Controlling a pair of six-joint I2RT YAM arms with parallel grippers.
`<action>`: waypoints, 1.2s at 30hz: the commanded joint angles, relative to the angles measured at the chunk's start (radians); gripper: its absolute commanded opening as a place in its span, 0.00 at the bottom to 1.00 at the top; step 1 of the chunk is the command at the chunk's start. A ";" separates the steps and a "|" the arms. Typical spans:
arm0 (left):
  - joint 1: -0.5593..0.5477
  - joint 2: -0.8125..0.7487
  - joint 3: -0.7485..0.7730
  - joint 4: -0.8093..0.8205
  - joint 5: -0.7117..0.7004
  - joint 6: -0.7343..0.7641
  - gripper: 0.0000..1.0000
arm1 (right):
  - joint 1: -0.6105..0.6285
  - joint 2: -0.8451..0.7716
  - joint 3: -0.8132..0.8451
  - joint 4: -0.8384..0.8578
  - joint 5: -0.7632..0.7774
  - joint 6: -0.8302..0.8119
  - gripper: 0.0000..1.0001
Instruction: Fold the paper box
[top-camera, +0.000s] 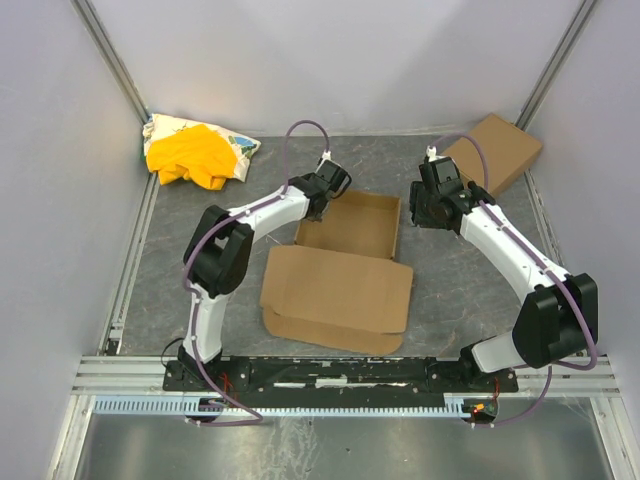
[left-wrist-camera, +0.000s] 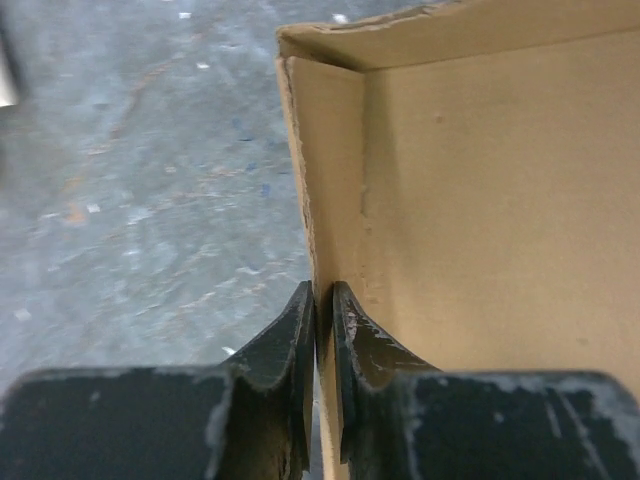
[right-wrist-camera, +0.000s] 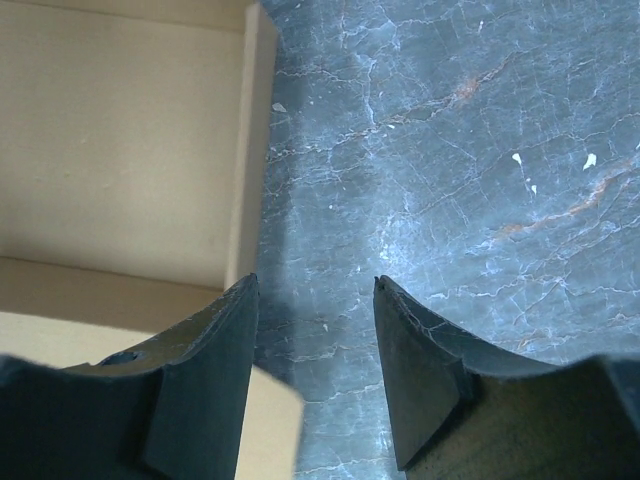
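so this looks roughly halfway to me: the thin brown die-cut cardboard paper box (top-camera: 345, 262) already has its tray part standing up, and from the wrist views the far wall and both side walls look upright with a decent corner where they meet. What's left, as far as I can judge, is the big lid (top-camera: 340, 292), which lies flat open on the grey marbled bench (top-camera: 450, 300) on the base side of both tools, with its flaps not yet tucked. The left tool (left-wrist-camera: 323, 295) is clenched right on the tray's left side wall (left-wrist-camera: 335, 150), one finger outside and one inside, with the wall running straight away from the fingertips toward the far corner. The right tool (right-wrist-camera: 315, 285) is spread wide and gripping nothing; it sits over bare bench just beside the tray's right wall, which is off to its left-hand finger and apart from it as far as I can tell
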 joint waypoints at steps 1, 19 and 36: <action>-0.053 0.074 0.084 -0.139 -0.316 0.106 0.12 | 0.000 -0.028 -0.003 0.035 0.000 -0.016 0.57; -0.057 0.079 0.093 -0.074 -0.275 0.046 0.55 | 0.002 -0.025 -0.019 0.046 0.001 -0.019 0.57; -0.038 0.039 0.050 -0.030 -0.202 0.058 0.14 | 0.001 -0.009 0.005 0.045 -0.034 -0.021 0.57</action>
